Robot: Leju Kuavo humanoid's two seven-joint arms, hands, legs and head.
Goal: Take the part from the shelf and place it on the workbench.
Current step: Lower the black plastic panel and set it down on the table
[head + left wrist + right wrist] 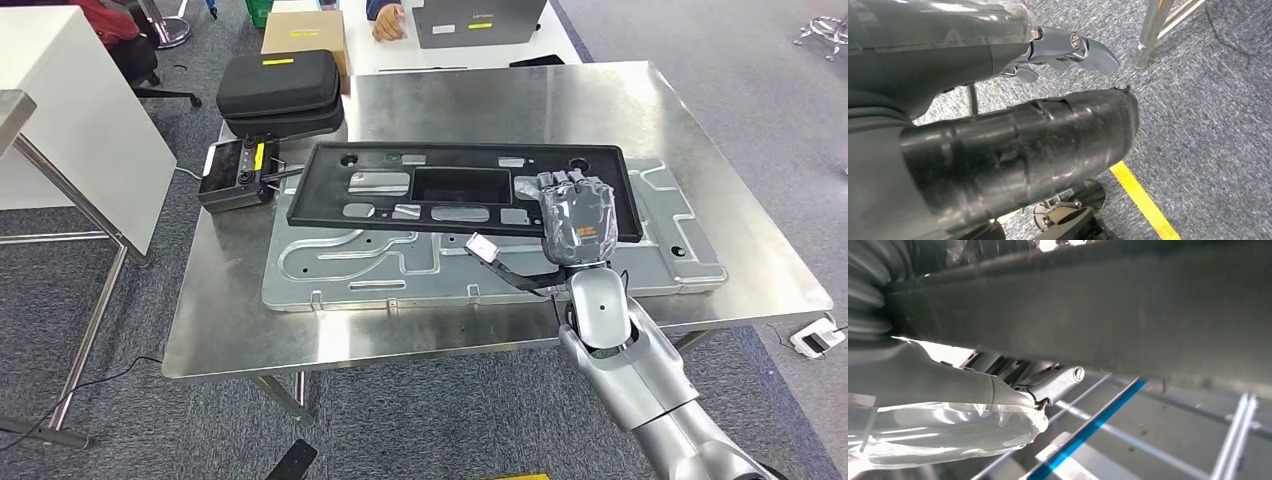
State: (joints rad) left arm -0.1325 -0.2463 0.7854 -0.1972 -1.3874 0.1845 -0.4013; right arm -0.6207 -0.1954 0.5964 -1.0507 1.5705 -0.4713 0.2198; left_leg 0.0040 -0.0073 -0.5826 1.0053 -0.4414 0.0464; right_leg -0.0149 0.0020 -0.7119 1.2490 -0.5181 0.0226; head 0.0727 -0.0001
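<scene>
The part is a long black frame panel with a rectangular cut-out. It hangs level just above the steel workbench, over a silver pressed metal plate. My right hand, wrapped in clear plastic, grips the panel's near edge towards its right end. In the right wrist view the panel's dark edge runs across above my fingers. My left hand hangs beside my body over grey carpet, fingers apart and holding nothing.
A black zip case and a black controller sit at the bench's far left corner. Beyond are a cardboard box, a laptop and a person's hand. A white table stands at the left. A yellow floor line crosses the carpet.
</scene>
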